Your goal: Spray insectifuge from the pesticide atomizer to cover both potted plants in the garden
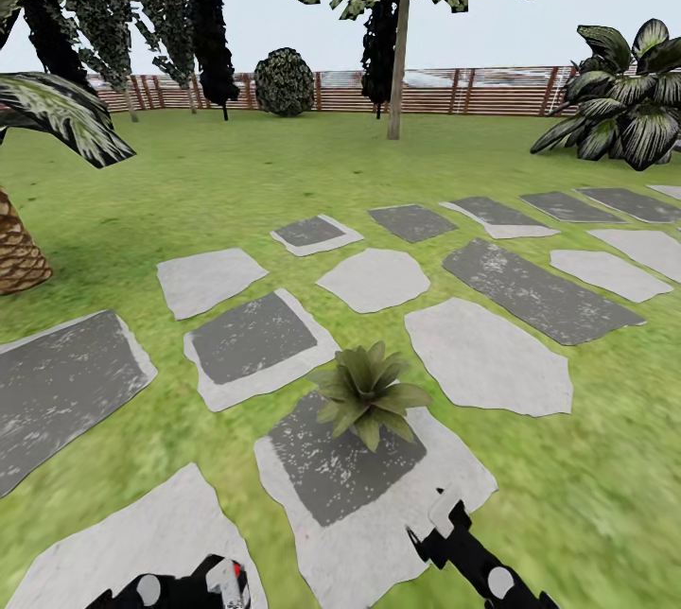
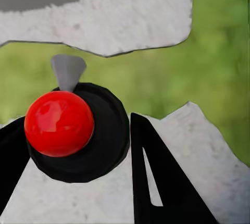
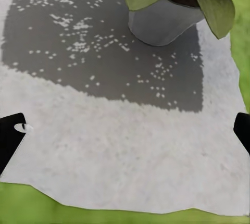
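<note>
Head view: one potted plant (image 1: 367, 393) stands on a grey stepping stone (image 1: 378, 505), on the stone's far part, at the far edge of its dark patch. Lawn (image 1: 586, 486) around it, more stones beyond, a slatted fence (image 1: 492, 91) at the far edge of the garden. Left gripper (image 1: 203, 585) low at the frame edge with a red-tipped item at it; right gripper (image 1: 449, 524) reaches over the near right edge of the same stone.

Left wrist view: left gripper's dark fingers (image 2: 156, 182) flank a black round cap with a red ball (image 2: 58, 123) and a grey nozzle, the atomizer (image 2: 78, 135) head; clamped or not, cannot tell.

Right wrist view: right gripper's fingertips (image 3: 10, 135) sit wide apart, nothing between them; the plant's grey pot (image 3: 159, 23) stands ahead on the stone.
</note>
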### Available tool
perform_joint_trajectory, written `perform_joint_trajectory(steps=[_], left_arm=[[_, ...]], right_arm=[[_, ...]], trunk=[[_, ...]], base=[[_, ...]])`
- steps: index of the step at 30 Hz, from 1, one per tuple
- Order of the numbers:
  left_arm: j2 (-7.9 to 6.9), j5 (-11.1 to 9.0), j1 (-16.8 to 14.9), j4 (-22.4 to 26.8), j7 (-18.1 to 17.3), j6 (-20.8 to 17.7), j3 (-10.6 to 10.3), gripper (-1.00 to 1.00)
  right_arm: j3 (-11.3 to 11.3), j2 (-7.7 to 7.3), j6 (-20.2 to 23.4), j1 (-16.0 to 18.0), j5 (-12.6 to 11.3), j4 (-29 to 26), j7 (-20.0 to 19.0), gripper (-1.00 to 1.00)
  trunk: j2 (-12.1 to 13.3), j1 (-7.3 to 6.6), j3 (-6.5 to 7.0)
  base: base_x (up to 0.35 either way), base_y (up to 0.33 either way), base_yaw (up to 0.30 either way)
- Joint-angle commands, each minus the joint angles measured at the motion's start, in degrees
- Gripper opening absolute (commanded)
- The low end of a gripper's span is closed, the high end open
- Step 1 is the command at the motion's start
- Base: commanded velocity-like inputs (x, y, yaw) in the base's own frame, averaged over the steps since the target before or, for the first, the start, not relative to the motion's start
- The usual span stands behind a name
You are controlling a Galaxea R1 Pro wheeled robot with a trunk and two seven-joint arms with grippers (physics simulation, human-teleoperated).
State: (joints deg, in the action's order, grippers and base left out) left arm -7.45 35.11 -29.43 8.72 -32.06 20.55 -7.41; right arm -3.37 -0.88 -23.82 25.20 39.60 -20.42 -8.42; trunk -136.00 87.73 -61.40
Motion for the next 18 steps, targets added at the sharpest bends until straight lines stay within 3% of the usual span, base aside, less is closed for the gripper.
perform_joint_trajectory(steps=[1, 8, 13, 14, 18], left_arm=[[0.03, 0.2, -0.3, 0.2, -0.3, 0.2, -0.8, -1.0], [1.54, 1.9, -2.7, 1.9, -2.7, -1.6, -2.5, -1.0], [3.17, 3.2, -4.3, 2.4, -4.4, -3.3, -3.3, -1.0], [6.13, 12.0, -10.0, 2.4, -22.5, -4.1, -3.4, -1.0], [7.72, 12.4, -10.1, 3.9, -22.6, -7.3, -3.4, -1.0]], right_arm=[[-0.3, 0.05, -0.2, 0.1, 0.2, -0.3, -0.7, 1.0], [-0.3, 0.48, -0.1, 0.1, 0.2, -2.5, -3.0, 1.0], [-0.2, 2.11, -0.1, 0.2, 0.3, -4.1, -4.6, 1.0], [-0.2, 3.36, -0.1, 0.2, 0.3, -14.2, -30.2, 1.0], [-0.1, 4.7, -0.1, 0.3, 0.3, -15.5, -32.3, 1.0]], trunk=[[0.0, -0.01, -0.05], [0.0, -0.01, -0.05], [0.0, -0.01, -0.05], [0.0, -0.01, -0.05], [0.0, -0.01, -0.05]], base=[[0.0, 0.0, 0.0], [0.0, 0.0, 0.0], [0.0, 0.0, 0.0], [0.0, 0.0, 0.0], [0.0, 0.0, 0.0]])
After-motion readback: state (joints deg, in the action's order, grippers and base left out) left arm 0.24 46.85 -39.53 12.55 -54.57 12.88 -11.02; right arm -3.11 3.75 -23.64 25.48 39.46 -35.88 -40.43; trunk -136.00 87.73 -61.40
